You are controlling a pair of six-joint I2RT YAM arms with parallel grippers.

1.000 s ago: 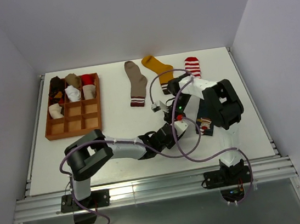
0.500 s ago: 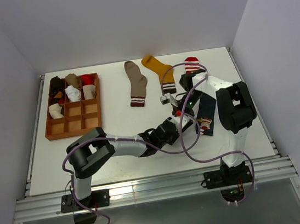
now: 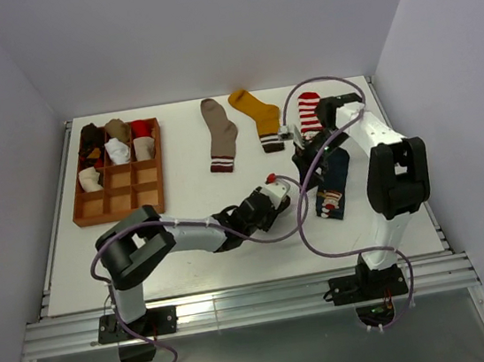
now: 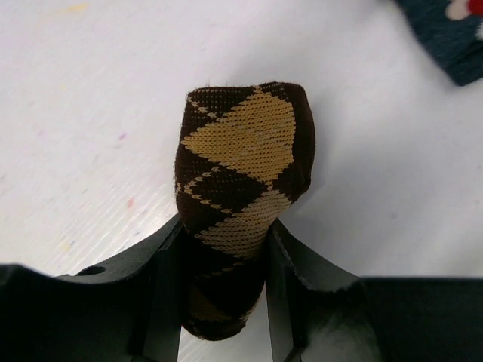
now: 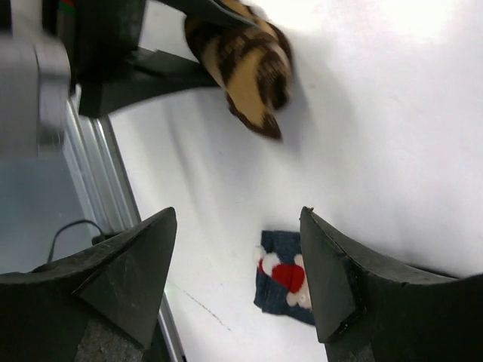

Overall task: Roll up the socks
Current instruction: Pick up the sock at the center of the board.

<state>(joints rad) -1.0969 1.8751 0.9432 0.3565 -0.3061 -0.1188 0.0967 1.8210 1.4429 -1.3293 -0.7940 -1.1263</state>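
Note:
A rolled brown argyle sock (image 4: pixel 241 158) sticks out from between the fingers of my left gripper (image 4: pixel 223 256), which is shut on it just above the table; the top view shows that gripper (image 3: pixel 267 203) mid-table. My right gripper (image 5: pixel 238 249) is open and empty, hanging over the flat navy sock (image 5: pixel 290 283) with the cartoon figure. In the top view the right gripper (image 3: pixel 308 141) is above the navy sock (image 3: pixel 331 182). A taupe sock (image 3: pixel 220 135), a mustard sock (image 3: pixel 257 115) and a red-white striped sock (image 3: pixel 309 110) lie flat at the back.
A wooden grid tray (image 3: pixel 120 216) at the left holds several rolled socks in its back compartments. The right arm's cable loops over the table between the two grippers. The table's metal front rail runs under the arm bases.
My right gripper has let go, opened wide and pulled back to the right, away from the left gripper. The left gripper keeps the rolled argyle sock and has shifted slightly left.

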